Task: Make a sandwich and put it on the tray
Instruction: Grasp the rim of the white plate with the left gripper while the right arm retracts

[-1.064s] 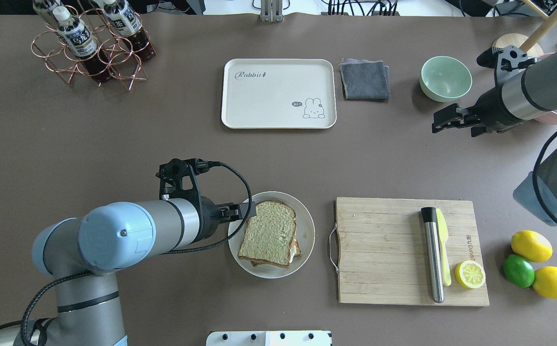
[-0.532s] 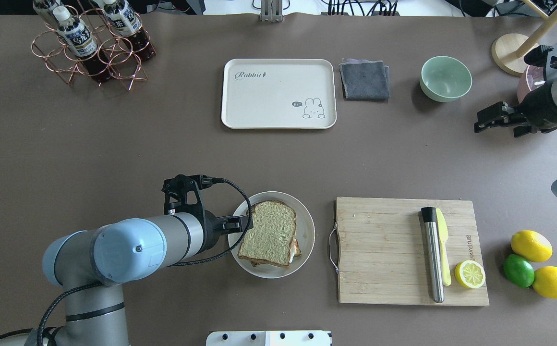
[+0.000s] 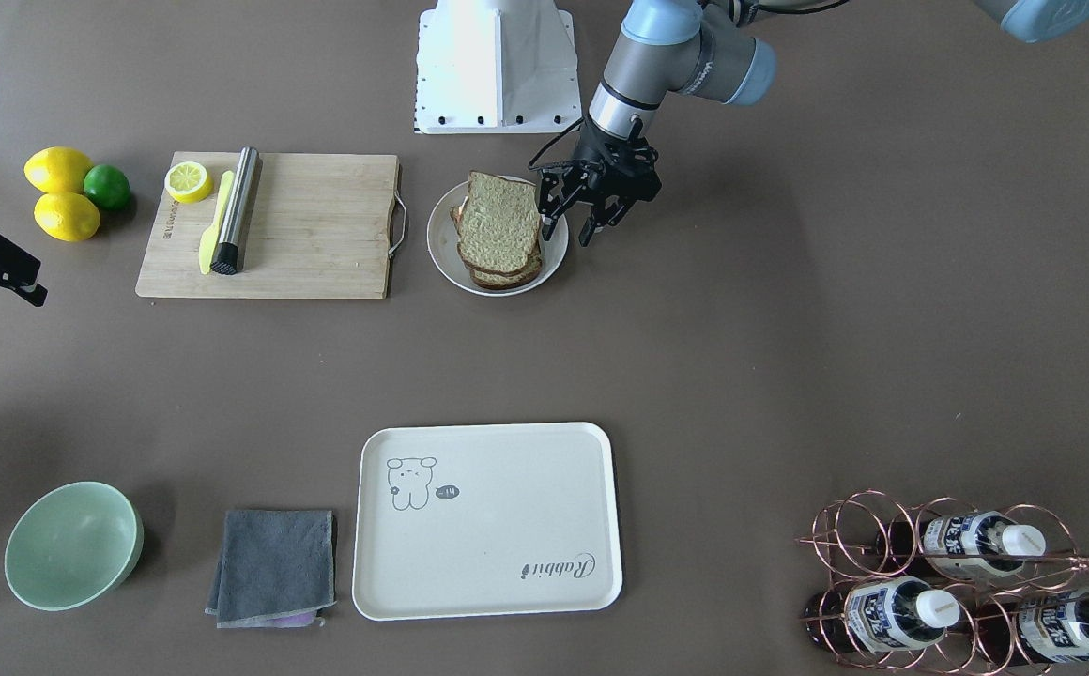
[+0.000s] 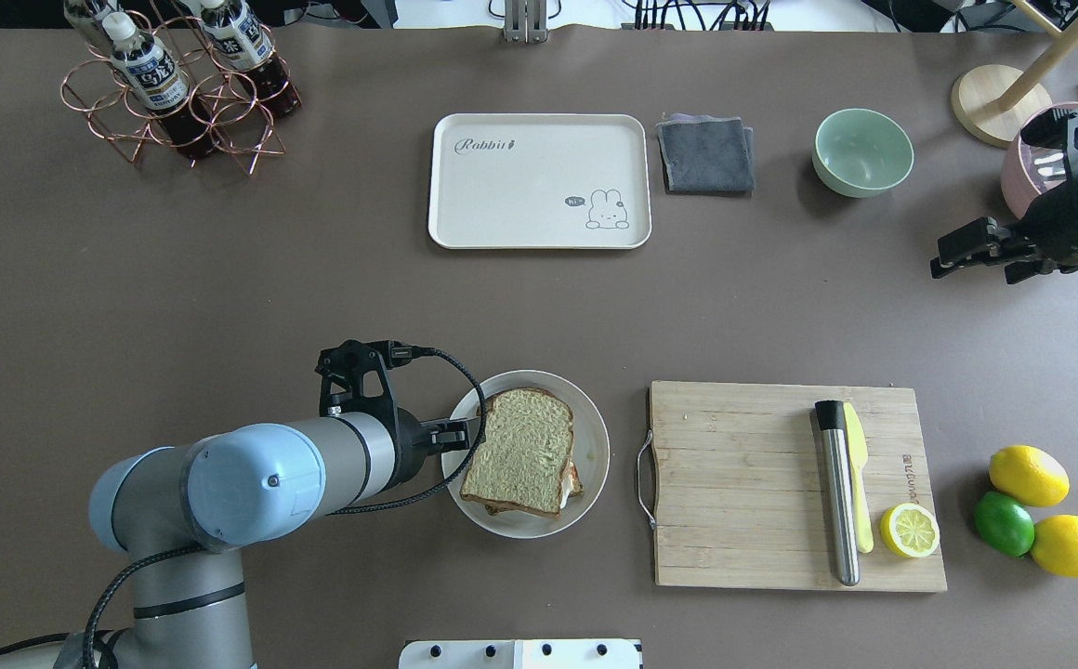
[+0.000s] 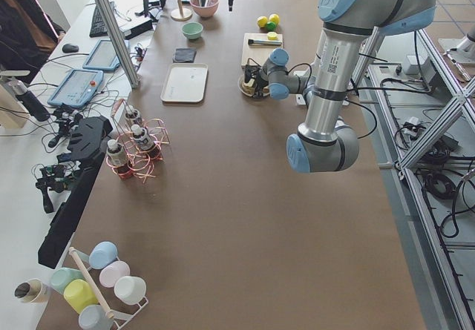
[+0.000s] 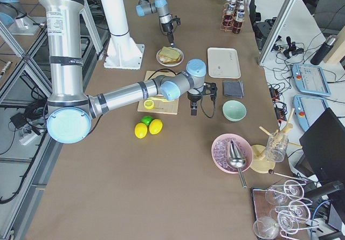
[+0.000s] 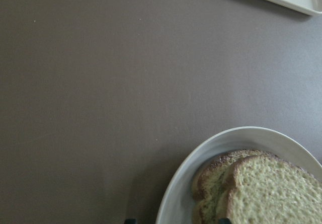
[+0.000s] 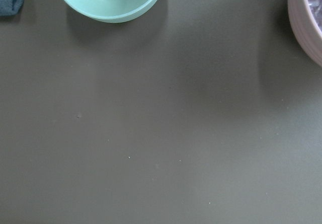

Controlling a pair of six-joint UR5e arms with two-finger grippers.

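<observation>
Tabletop (image 4: 539, 307) open between tray (image 4: 520, 186) and sandwich (image 4: 520, 451); left tool (image 3: 571, 230) wide at plate (image 4: 595, 437) rim

The table's brown-grey covering (image 4: 223, 279) is matt, smooth and paper-like. On its far side, the cream rectangular tray (image 4: 539, 181) looks like smooth, matt plastic. The sandwich of two brown-crusted bread slices (image 4: 520, 451) has a rough, porous crumb. The round white plate (image 4: 595, 437) under it has a soft ceramic gloss. To the right, the bamboo cutting board (image 4: 743, 483) shows matt, pale wooden strips and has a thin metal wire handle (image 4: 643, 483). The cylinder (image 4: 838, 502) on it is brushed steel with a matt black cap. The folded grey cloth (image 4: 706, 153) looks fuzzy. The pale green bowl (image 4: 862, 151) is smooth with a slight sheen. The yellow lemons (image 4: 1029, 475) have glossy skins. The copper-coloured wire rack (image 4: 232, 139), far left, shines.
</observation>
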